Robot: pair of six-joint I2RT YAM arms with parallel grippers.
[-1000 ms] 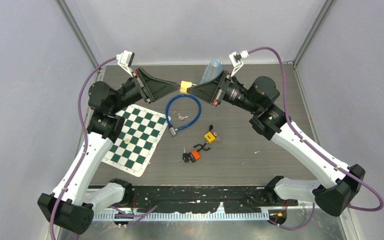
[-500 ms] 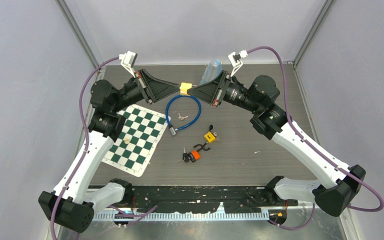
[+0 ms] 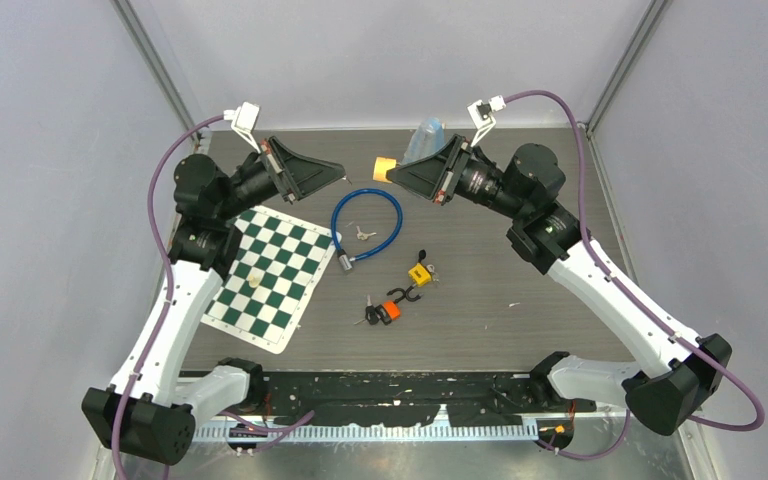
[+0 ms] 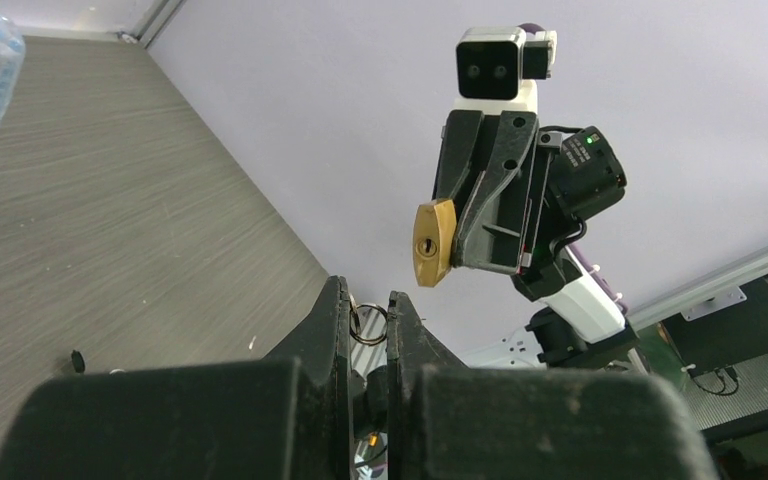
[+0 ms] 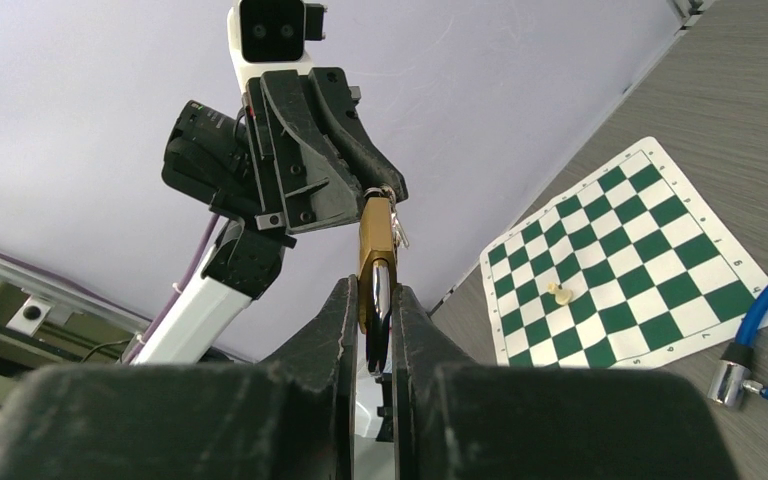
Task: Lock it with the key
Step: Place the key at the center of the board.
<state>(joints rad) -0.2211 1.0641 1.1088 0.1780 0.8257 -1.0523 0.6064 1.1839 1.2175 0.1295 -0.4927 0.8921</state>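
Two sets of matt black plastic fingers, both mine, face each other above the far side of the table (image 3: 520, 290), a dark board with a streaked wood-grain finish. My right gripper (image 5: 373, 290) is closed tight on the padlock (image 5: 373, 240), pinching it edge-on: a flat brass body with rounded corners and a bright chromed shackle lying between my pads. From my left wrist view its bottom face looks at me, dull gold with a round keyhole; any stamp on it is too small to read. My left gripper (image 4: 367, 296) is pressed nearly together on the key (image 4: 368, 322), of which only a thin wire ring shows in the slit between the fingers. Key and padlock are held up in the air, near each other but not touching. Below them on the table lies a cable lock (image 3: 367, 222), a glossy blue coated loop ending in a chromed barrel, with small spare keys (image 3: 363, 234) inside the loop. Beside it is a chequered mat (image 3: 270, 268), thin and flat, green and white squares, with a pale chess piece (image 3: 256, 279) on it. Nearer the bases lie a yellow padlock (image 3: 419, 273) and an orange padlock (image 3: 390, 311). A clear plastic bottle (image 3: 422, 140) is at the far edge behind my right gripper.
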